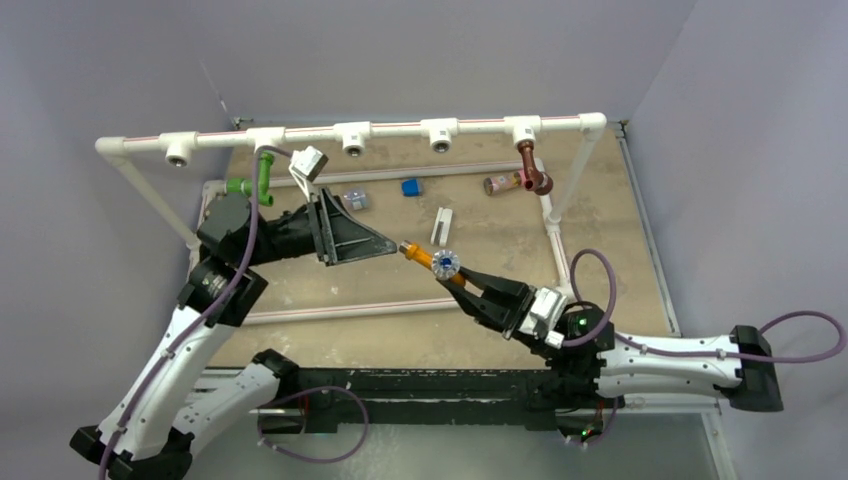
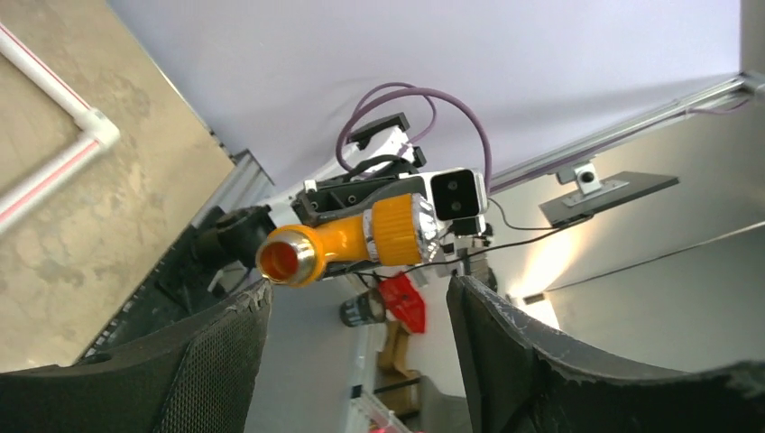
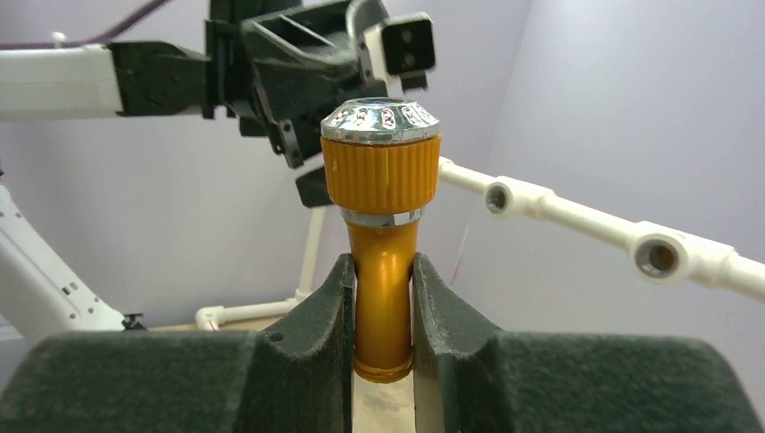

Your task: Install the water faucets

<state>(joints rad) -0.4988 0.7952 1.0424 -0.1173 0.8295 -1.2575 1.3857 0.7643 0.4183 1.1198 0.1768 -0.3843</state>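
While the tabletop [image 1: 500, 280] and its white pipe rail [image 1: 395, 128] fill the scene, your left end effector [image 2: 361, 311] is spread wide and empty. Your right end effector [image 3: 383, 298] pinches the orange faucet [image 3: 383, 180] by its stem, aloft, with its open end just beside the left fingertips. The green faucet [image 1: 262, 175] hangs from the rail near its left end, the brown faucet [image 1: 533, 168] near its right.

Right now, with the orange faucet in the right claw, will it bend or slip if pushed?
Probably stiff: the orange faucet looks like hard moulded plastic, straight in the right claw. It may slip or twist, since the stem is smooth, round and gripped low. Likely top-heavy too, with the ribbed knob well above the grip.
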